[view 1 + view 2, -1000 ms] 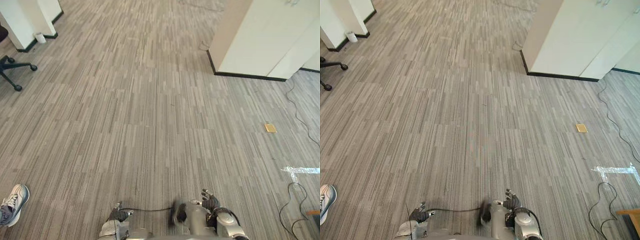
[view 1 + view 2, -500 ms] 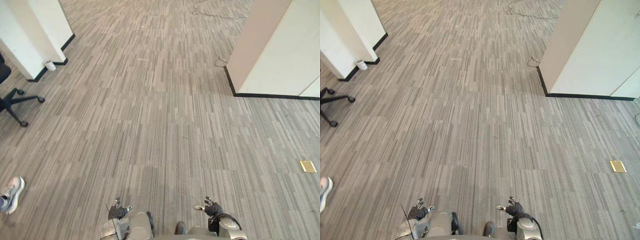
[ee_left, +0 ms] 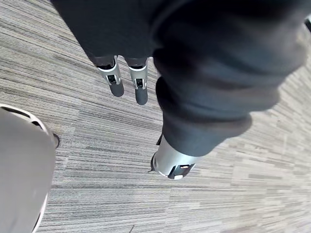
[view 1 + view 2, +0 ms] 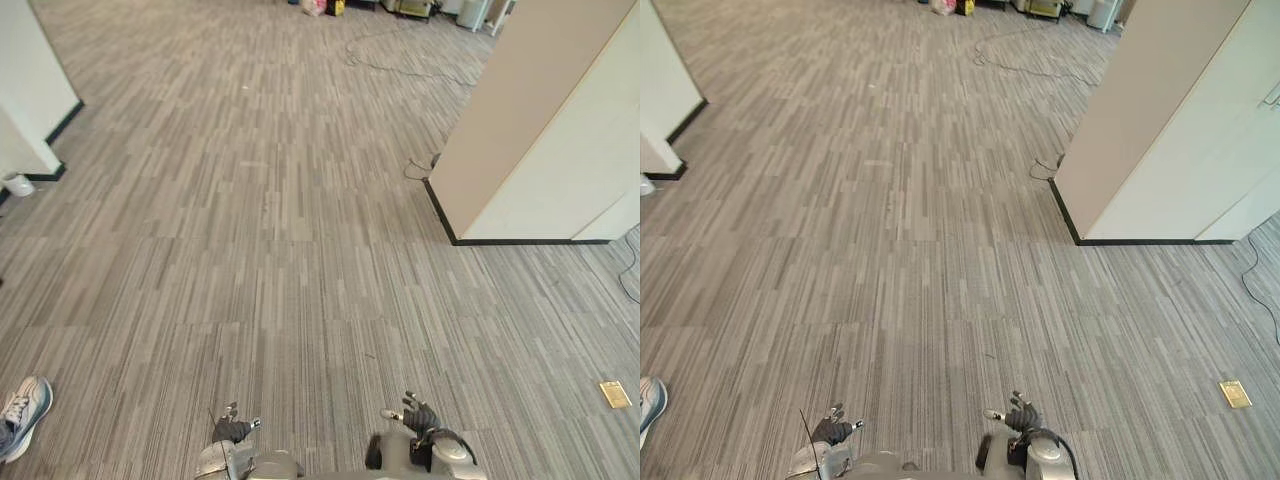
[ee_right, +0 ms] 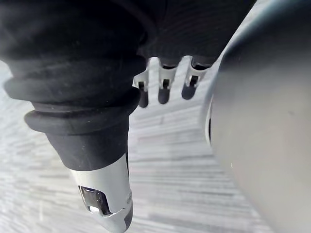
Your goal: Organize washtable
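Carpet floor [image 4: 280, 220] had slid past and the white partition [image 4: 560, 150] drew nearer; I judged tidying unbegun. Fingers of my left hand [image 4: 232, 432] and right hand [image 4: 418, 418] hung apart, empty.

A person's shoe [image 4: 22, 412] is cut off by the left edge. Objects [image 4: 325, 6] at the far end of the floor [image 4: 300, 250] and a tan square [image 4: 615, 393] are too small to identify. The right hand [image 5: 164, 92] is plainly visible above the floor.
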Controlling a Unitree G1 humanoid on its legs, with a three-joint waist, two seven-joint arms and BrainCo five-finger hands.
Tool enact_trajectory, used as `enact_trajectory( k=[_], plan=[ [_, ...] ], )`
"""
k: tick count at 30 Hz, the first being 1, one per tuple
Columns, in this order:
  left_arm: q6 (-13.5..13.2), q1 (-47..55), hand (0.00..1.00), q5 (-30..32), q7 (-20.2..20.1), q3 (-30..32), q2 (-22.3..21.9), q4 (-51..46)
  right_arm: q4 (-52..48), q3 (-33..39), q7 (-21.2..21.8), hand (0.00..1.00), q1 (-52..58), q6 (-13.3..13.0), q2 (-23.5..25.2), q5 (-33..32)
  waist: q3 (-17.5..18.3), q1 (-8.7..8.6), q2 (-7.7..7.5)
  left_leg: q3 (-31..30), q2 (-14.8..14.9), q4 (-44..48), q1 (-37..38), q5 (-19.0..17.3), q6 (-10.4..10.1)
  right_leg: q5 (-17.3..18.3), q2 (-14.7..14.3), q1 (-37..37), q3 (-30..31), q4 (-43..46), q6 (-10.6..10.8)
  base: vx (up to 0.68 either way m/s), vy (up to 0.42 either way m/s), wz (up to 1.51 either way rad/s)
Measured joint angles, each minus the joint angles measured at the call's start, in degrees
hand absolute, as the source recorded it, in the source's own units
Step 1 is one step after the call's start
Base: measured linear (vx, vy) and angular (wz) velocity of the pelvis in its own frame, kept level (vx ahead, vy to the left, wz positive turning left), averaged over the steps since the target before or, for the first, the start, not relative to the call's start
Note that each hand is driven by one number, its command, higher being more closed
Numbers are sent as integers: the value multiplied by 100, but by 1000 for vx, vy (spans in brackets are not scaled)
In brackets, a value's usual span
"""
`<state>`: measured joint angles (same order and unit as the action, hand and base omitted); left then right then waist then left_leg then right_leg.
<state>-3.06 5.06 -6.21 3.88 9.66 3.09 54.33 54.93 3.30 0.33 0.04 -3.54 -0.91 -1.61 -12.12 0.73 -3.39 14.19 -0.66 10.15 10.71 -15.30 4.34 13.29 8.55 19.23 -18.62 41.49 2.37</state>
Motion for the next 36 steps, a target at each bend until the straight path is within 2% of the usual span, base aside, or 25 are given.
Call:
enact_trajectory(
  k=[1, 2, 3, 4, 5, 6, 7, 8, 9, 11, 12, 14, 16, 17, 19, 20, 22, 23, 25, 26, 29, 31, 33, 35, 36],
  plan=[
    [0, 0, 0, 32, -1, -71, 12, 38, 2, -15, -3, 0, 0, 0, -70, -1, -23, -42, 26, -23, -47, -196, 228, -14, -26, -258, -162, 89, -111, -1063, 46, 769, 128, 41],
    [-3, 17, 0, 86, -1, -139, 44, 39, 68, -41, -11, 0, 13, 29, -139, 5, -71, -84, -29, -174, -222, -444, 614, -78, -138, -817, -362, 130, -76, -2577, 92, 803, 109, 46],
    [-4, 41, 0, 97, -1, -140, 67, 41, 87, -4, -7, 0, 38, 58, -137, -59, -75, -103, -70, -243, -298, -494, 764, -141, -237, -930, -398, 165, 7, -2826, 44, 854, 65, 62],
    [-7, 143, 0, 154, -4, -120, 86, 39, 58, -8, -10, 0, 64, 84, -109, -55, -19, -166, -130, -386, -380, -483, 1053, -314, -366, -888, -478, 215, 119, -2774, -196, 627, 4, 62],
    [-4, 158, 0, 205, -3, -108, 54, 46, 31, 14, -6, 0, 59, 103, -107, -65, -16, -220, -77, -490, -338, -336, 1119, -425, -363, -1192, -578, 229, 317, -2610, -701, 968, -23, 90],
    [-9, 171, 0, 241, -6, -4, -63, 29, -19, 20, 11, 0, 62, 123, -138, 28, 33, -300, 40, -694, -127, 715, 850, -484, -449, -1482, -620, 183, 277, -2223, -993, 658, -27, 70],
    [-11, 169, 0, 250, -6, 82, -130, -7, -29, 20, 13, 0, 74, 134, -182, 32, 24, -282, 132, -698, 4, 1462, 582, -420, -553, -1490, -643, 79, 211, -2164, -994, 818, -63, 61],
    [-7, 130, 0, 250, -8, 214, -249, -43, -141, 8, 11, 0, 100, 154, -211, 23, 5, -291, 266, -664, 341, 2843, 73, -46, -801, -1461, -767, -195, 63, -2176, -963, 642, -53, -6],
    [-9, 186, 0, 246, -8, 391, -426, -171, -357, -72, -21, 0, 158, 188, -348, 21, 15, -164, 648, -443, 1111, 4765, -761, 952, -880, -1181, -1216, -665, 169, -2399, -1008, 952, -33, -42],
    [-5, 121, 0, 245, -10, 397, -435, -286, -336, -91, -23, 0, 147, 197, -296, -2, -32, -70, 649, -148, 1571, 5680, -1329, 632, -832, -937, -1399, -1133, 345, -2537, -1049, 763, 19, -58],
    [-10, 106, 0, 252, -20, 337, -297, -345, -294, -93, -23, 0, 149, 204, -191, -5, -72, -11, 496, 66, 1633, 5702, -1715, 374, -844, -850, -1397, -1635, 514, -2823, -964, 717, -4, -42],
    [-62, 116, 0, 215, -19, 330, -221, -487, -112, -131, -22, 0, 105, 229, -56, -4, -54, 42, 304, 232, 1480, 4865, -2226, 61, -682, -811, -1308, -2307, 831, -3362, -887, 695, 32, -54],
    [-155, 80, 0, 181, -22, 324, -194, -586, 213, -138, -24, 0, -112, 238, 52, -3, -108, 214, 189, 233, 1099, 2959, -2684, -30, -671, -678, -1076, -2748, 1220, -3661, -697, 761, 199, -95],
    [-183, 52, 0, 173, -17, 305, -234, -586, 308, -135, -29, 0, -167, 238, 50, 2, -114, 289, 281, 115, 910, 1352, -2900, 352, -857, -537, -947, -3068, 1396, -3879, -521, 732, 284, -94],
    [-192, 62, 0, 155, -11, 206, -310, -589, 335, -144, -45, 0, -74, 235, 19, 11, -54, 367, 442, 87, 960, 427, -3072, 830, -923, -354, -938, -3406, 1473, -4137, -335, 682, 364, -62],
    [-191, 53, 0, 127, -12, 195, -299, -544, 400, -174, -59, 0, -96, 231, -4, 23, -22, 365, 473, 39, 930, 618, -3041, 1512, -632, -167, -862, -3679, 1572, -4178, -213, 651, 386, -34],
    [-189, 51, 0, 127, -9, 180, -261, -550, 399, -200, -62, 0, -55, 218, 81, 24, 79, 322, 235, 0, 625, 806, -3029, 1551, -288, -81, -569, -3672, 1521, -3855, -254, 618, 362, -7],
    [-204, 52, 0, 108, -12, 178, -181, -526, 432, -191, -60, 0, 8, 193, 101, 20, 134, 325, 128, 0, 452, 1063, -2946, 1300, 19, -12, -367, -3358, 1518, -2823, -83, 673, 389, 6],
    [-179, 27, 0, 87, -15, 89, -105, -469, 419, -114, -65, 0, 35, 157, 148, 25, 155, 297, -42, -6, 208, 1162, -2723, 976, 90, -22, -118, -2993, 1571, -1583, 145, 651, 362, 26],
    [-110, -67, 0, 89, -15, -124, 118, -300, 417, -76, -35, 0, 40, 155, 150, 32, 97, 265, -233, -47, -147, 1172, -2120, 555, 174, -500, 142, -2146, 1892, 942, 583, 623, 322, 43],
    [-29, -8, 0, 102, -7, -281, 154, -183, 280, -79, -13, 0, 58, 132, 59, 75, 14, 136, -112, -278, -306, 902, -1062, 183, 333, -296, 79, -1548, 1619, 2070, 278, 582, 241, 48],
    [-6, -7, 0, 238, -17, -433, 107, -165, -24, 24, -9, 0, 117, 90, 5, 124, -1, -9, -16, -570, -310, 417, -315, 4, 379, 157, -218, -628, 1143, 1397, 18, 597, 201, 58],
    [5, -49, 0, 259, -16, -452, 67, -61, -77, 153, -11, 0, 174, 68, -95, 127, -49, -61, 53, -776, -307, 128, 154, -126, 333, 190, -502, -120, 1021, 132, 39, 565, 114, 64],
    [0, -37, 0, 308, -16, -482, 50, -53, -158, 279, -9, 0, 242, 67, -87, -9, -53, -152, 57, -981, -336, -179, 603, -260, 137, -361, -669, 92, 835, -1525, 8, 759, 104, 76],
    [1, -24, 0, 365, -17, -506, 52, -38, -181, 285, -7, 0, 241, 80, -67, -7, -59, -157, 45, -1072, -351, -255, 893, -376, -64, -733, -784, 136, 726, -2284, -135, 952, 41, 71]
  ],
)
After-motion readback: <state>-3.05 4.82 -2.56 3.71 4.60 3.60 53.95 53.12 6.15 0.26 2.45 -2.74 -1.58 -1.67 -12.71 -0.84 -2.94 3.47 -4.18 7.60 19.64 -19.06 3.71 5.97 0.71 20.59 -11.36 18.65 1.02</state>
